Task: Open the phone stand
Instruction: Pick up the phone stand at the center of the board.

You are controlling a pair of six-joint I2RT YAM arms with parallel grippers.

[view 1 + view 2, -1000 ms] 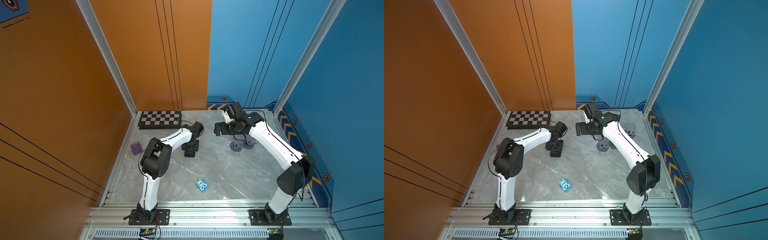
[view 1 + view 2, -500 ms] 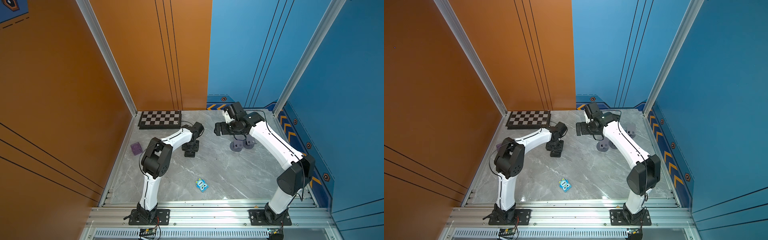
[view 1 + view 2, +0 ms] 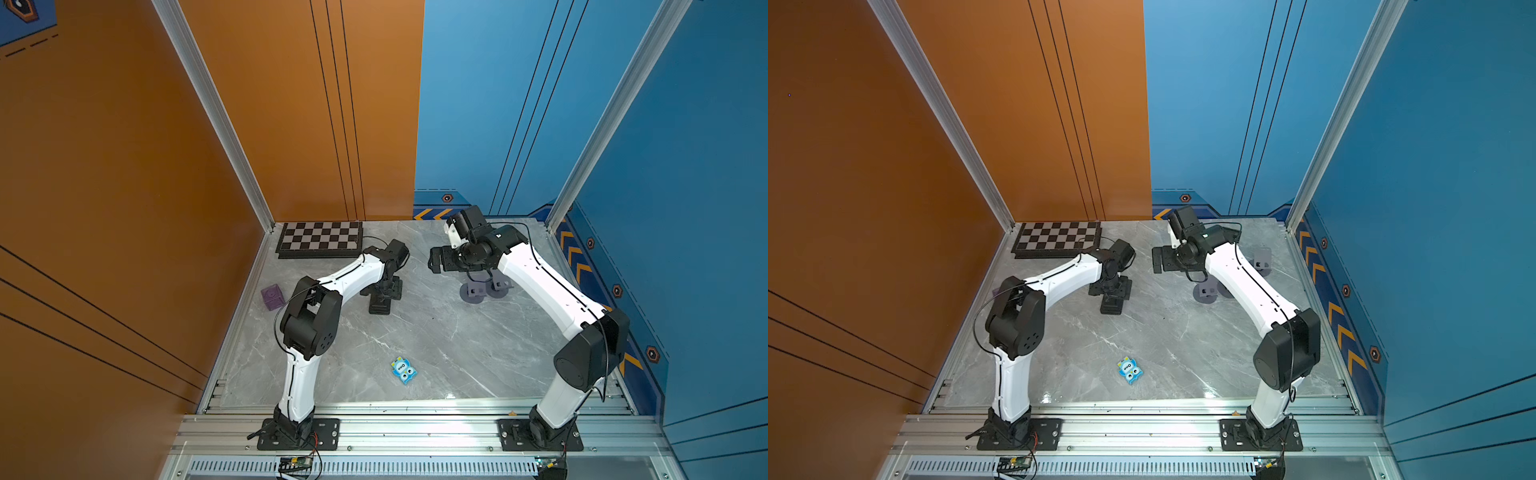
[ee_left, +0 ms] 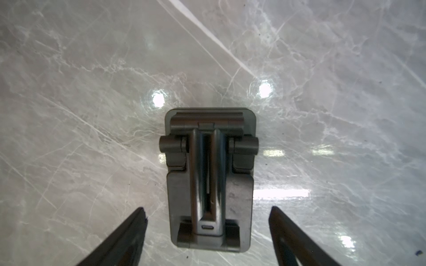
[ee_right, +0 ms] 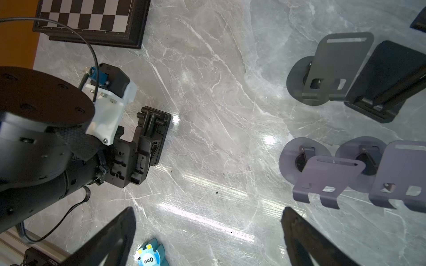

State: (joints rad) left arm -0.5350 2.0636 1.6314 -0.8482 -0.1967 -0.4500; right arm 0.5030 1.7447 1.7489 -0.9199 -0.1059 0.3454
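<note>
Let go of the black phone stand (image 4: 208, 179), lower centre, with left pincer (image 4: 207, 208) spread wide, right pincer (image 5: 208, 208) apart too, leaving it seemingly unopened on the counter (image 4: 92, 115).

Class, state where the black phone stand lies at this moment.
In a top view the black phone stand lies on the left half of the table, beneath the open left tool, nearer the robot than the chessboard.
</note>
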